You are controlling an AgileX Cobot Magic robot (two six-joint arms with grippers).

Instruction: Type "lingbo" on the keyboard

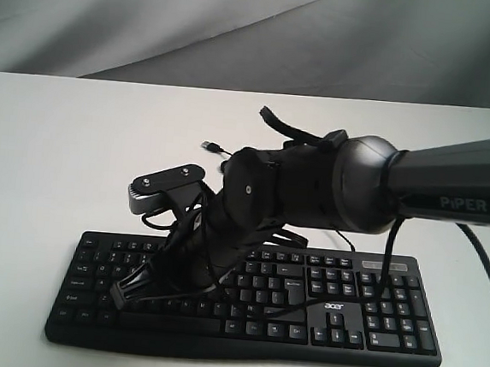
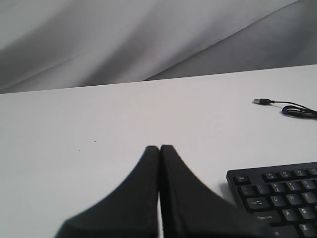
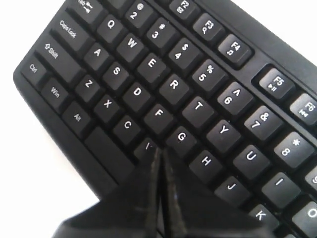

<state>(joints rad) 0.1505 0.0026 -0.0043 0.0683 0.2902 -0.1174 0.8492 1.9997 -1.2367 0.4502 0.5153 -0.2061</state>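
Your keyboard [image 1: 284, 324] lies flat at the 6 o'clock edge of the white worktop [image 1: 42, 149], its long side running from 9 to 3 o'clock and the number pad at the 3 o'clock end. Your right arm [image 1: 451, 180] comes in from 3 o'clock and slants down across the keys toward 8 o'clock. Your right hand [image 1: 128, 292] has its two fingers pressed together with nothing between them. In the right wrist view its tip [image 3: 161, 151] sits over the key beside C, just under F and G; you cannot tell whether it touches that key. Your left hand [image 2: 159, 148] is also closed up tight on nothing, hovering over bare worktop near the keyboard's Esc and Tab corner. The cable's plug [image 1: 207, 145] lies loose on the worktop at 12 o'clock from the keyboard.
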